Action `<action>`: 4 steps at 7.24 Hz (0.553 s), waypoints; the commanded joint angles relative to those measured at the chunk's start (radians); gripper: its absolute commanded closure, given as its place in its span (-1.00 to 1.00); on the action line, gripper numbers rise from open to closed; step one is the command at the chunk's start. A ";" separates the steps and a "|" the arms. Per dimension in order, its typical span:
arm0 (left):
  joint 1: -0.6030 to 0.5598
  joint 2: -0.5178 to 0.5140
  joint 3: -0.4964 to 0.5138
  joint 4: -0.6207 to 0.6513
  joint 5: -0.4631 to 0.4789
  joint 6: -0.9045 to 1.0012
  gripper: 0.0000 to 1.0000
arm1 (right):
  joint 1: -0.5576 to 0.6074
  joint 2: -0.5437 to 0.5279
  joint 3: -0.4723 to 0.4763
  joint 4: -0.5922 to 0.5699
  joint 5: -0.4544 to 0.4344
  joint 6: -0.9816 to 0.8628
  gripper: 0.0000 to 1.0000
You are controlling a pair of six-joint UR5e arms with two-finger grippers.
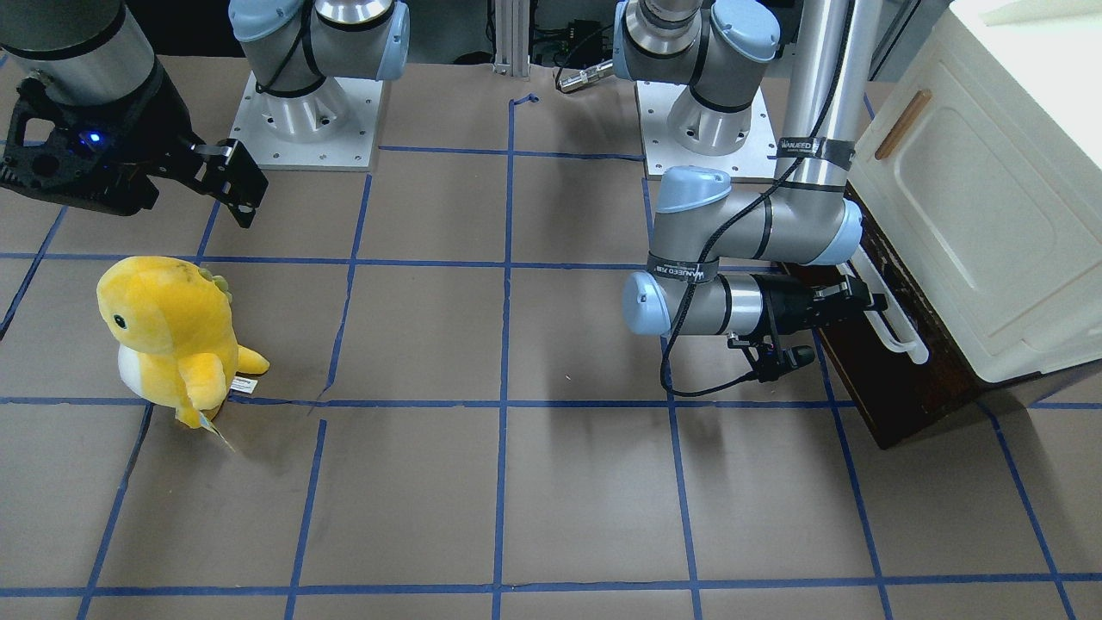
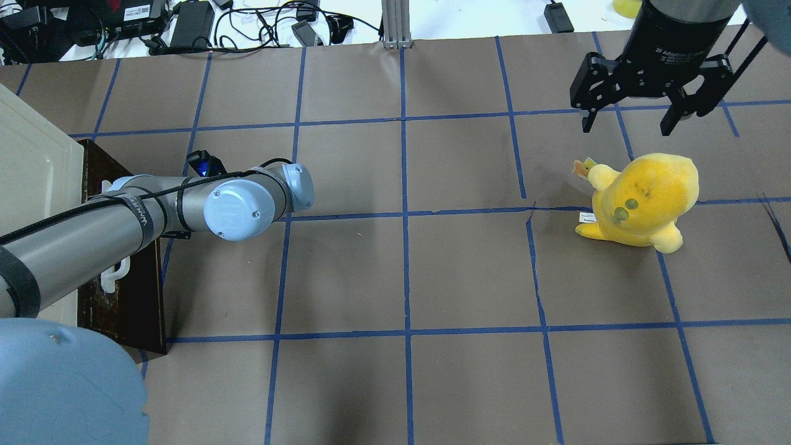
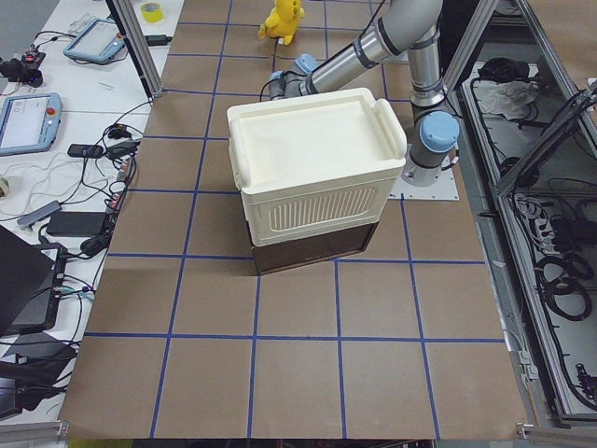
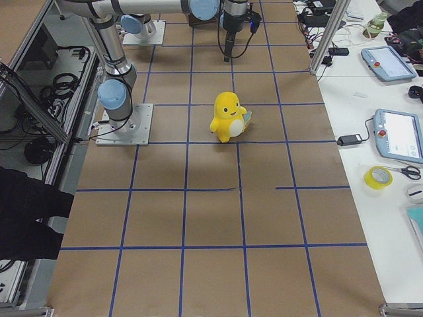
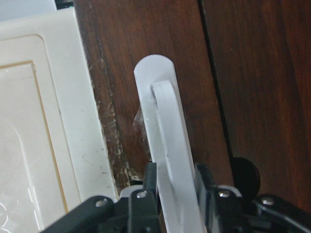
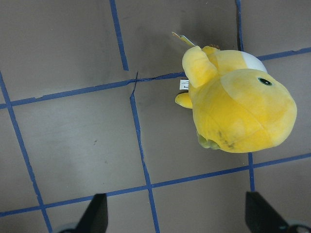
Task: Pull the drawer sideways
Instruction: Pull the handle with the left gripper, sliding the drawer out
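Left pincer (image 5: pixel 175 182) is closed narrow on the white bar handle (image 5: pixel 163 121). The wrist view shows one black finger (image 5: pixel 149 182) against each side of the bar, no gap visible. The hold is near mid-bar, not close to the bar's rounded end mount.

Straight ahead of the pincer, just behind the bar, is the drawer (image 5: pixel 243 73): dark worn wood front, scuffed along one edge. It sits under the cream cabinet (image 1: pixel 990 198), at the table (image 1: pixel 516 482) end on the robot's left, front facing the pincer. No pale side wood shows, so I judge it barely out or not out at all.

Handling, my read:
- The drawer is stiff wood and shallow, so probably light to moderate, and not fragile.
- The bar looks smooth and glossy, so the fingers may slide along it if the pull is not square.
- The bar stands off the front on end posts, which leaves room to wrap it. It is the only sensible place to hold.
- Mid-bar should pull fairly straight. A hold nearer one end could rack the drawer in its slot and jam it.
- The cabinet looks like a loose box. It may drag along with the drawer, since nothing braces it.

Far from the left pincer, well across the table, the right pincer (image 2: pixel 626 127) is spread wide and empty, hanging above the surface. The yellow plush (image 2: pixel 642 198) sits near it and touches nothing. Neither is involved in the pull.
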 commanded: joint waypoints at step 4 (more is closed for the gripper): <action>0.000 -0.018 0.006 0.000 0.000 -0.019 0.54 | 0.000 0.000 0.000 0.000 0.000 0.000 -1.00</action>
